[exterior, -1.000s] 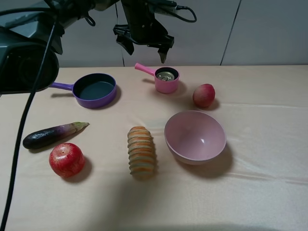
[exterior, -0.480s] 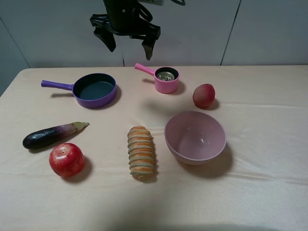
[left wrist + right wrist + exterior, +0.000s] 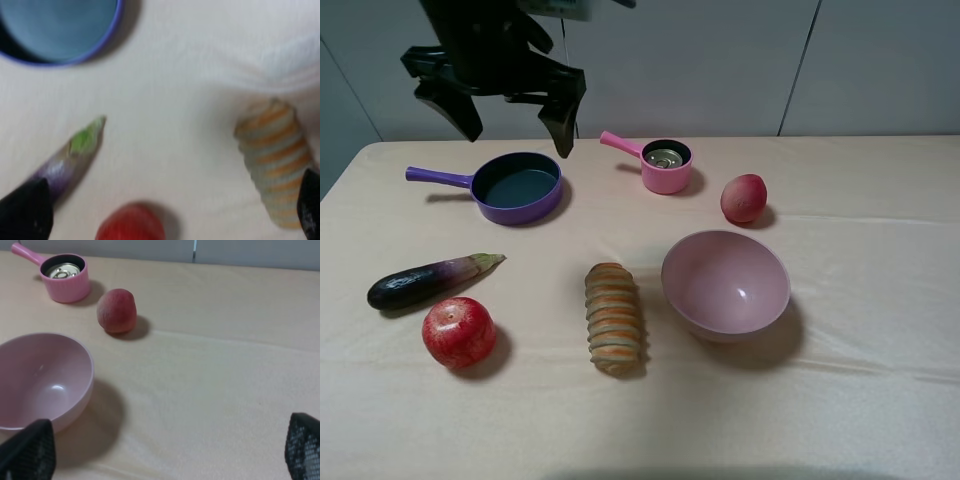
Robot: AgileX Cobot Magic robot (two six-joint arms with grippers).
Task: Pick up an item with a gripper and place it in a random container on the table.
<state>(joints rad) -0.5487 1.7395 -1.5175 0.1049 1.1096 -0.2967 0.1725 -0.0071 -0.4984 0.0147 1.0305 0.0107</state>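
The small tin can (image 3: 664, 157) with its silver lid sits inside the pink saucepan (image 3: 669, 179) at the back of the table (image 3: 840, 400). The right wrist view shows the can (image 3: 62, 271) in the saucepan (image 3: 69, 289) too. My left gripper (image 3: 512, 115) hangs open and empty high above the purple frying pan, well left of the saucepan. In the left wrist view its black fingertips (image 3: 24, 212) stand wide apart. My right gripper (image 3: 165, 447) is open and empty over bare cloth, and is out of the exterior view.
A purple frying pan (image 3: 518, 186) lies at the back left. An eggplant (image 3: 425, 281) and a red apple (image 3: 458, 332) lie front left. A bread roll (image 3: 613, 317) lies in the middle, a wide pink bowl (image 3: 725, 285) beside it, and a peach (image 3: 743, 198) behind.
My left gripper has moved left, from above the pink saucepan to above the purple frying pan. The can stays in the saucepan. Nothing else has moved.
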